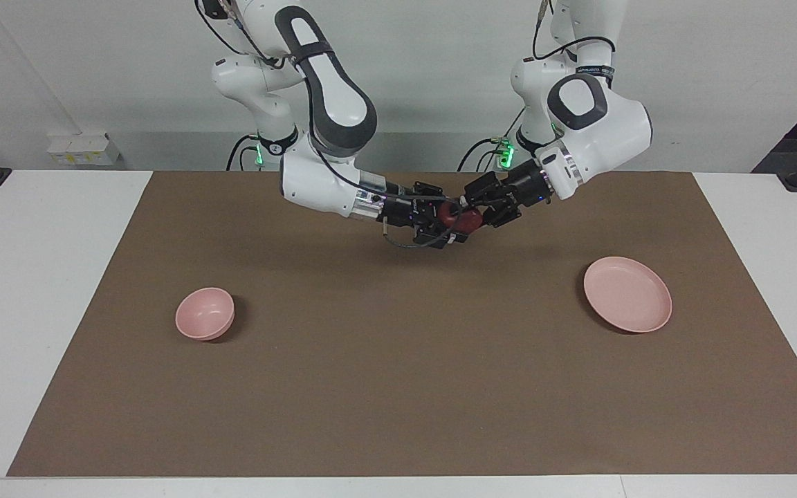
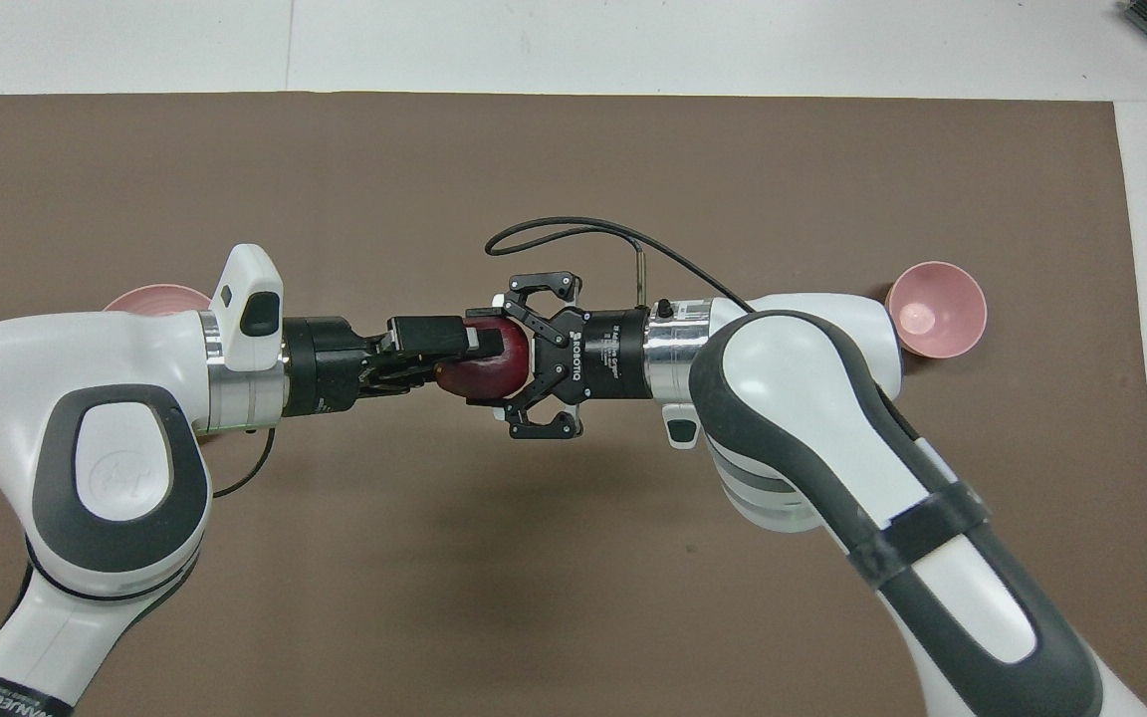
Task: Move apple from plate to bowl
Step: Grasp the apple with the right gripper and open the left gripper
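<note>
Holding apple (image 2: 482, 366) in midair over mat (image 1: 398, 387): right gripper (image 2: 494, 362) clamped on it; left gripper (image 2: 469, 344) jaws' state unclear.

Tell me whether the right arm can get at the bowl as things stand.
Probably yes. The bowl stands toward the right arm's end, bare mat between it and the right tool, which is shut on the apple in the air. The left tool, also at the apple, might hinder.

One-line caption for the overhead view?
Mid-air handover: right gripper shut on apple beside left gripper, between plate and bowl.
</note>
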You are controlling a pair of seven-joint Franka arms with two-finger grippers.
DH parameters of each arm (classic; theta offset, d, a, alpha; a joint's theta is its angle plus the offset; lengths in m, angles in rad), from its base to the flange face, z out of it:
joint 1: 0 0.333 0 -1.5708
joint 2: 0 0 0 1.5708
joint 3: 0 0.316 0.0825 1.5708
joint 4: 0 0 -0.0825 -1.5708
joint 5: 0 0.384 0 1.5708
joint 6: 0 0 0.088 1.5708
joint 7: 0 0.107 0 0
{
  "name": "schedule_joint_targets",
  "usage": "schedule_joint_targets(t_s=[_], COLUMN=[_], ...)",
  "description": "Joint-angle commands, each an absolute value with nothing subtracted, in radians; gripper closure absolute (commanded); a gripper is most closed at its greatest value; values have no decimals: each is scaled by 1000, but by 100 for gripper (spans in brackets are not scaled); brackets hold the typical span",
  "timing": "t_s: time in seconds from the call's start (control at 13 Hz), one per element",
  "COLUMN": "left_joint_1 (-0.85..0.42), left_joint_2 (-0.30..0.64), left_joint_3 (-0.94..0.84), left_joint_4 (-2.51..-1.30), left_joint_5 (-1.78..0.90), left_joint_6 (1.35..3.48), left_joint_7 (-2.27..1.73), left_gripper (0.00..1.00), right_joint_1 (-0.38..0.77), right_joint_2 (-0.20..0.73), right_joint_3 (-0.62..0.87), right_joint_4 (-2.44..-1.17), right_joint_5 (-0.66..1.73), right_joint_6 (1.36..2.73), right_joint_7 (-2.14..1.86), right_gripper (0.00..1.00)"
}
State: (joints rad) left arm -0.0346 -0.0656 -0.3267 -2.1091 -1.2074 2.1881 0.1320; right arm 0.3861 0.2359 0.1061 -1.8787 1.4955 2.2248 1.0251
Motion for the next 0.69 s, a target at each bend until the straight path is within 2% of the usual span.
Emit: schedule_joint_targets(t_s=[0.0,0.38,0.62], left_joint_1=[-38,-31,-34], left_joint_2=[-80,-84,-86], left_joint_3=[-325,-311,-249], left_joint_4=[-2106,-2091,-2089], left_joint_5=[-1209,-1069,-874], left_joint_6=[2186,2181,2163], left_joint_7=[97,78,80], left_gripper=[0,0,0], right_joint_1=[359,256,200], right_joint_2=[239,239,245], right_joint_3=[106,106,106], right_joint_4=[-1855,-1824,-1801], right_joint_5=[1505,1193,940], right_joint_6=[2233,2223,2221], right_joint_7=[1006,1005,989], right_gripper=[100,100,100])
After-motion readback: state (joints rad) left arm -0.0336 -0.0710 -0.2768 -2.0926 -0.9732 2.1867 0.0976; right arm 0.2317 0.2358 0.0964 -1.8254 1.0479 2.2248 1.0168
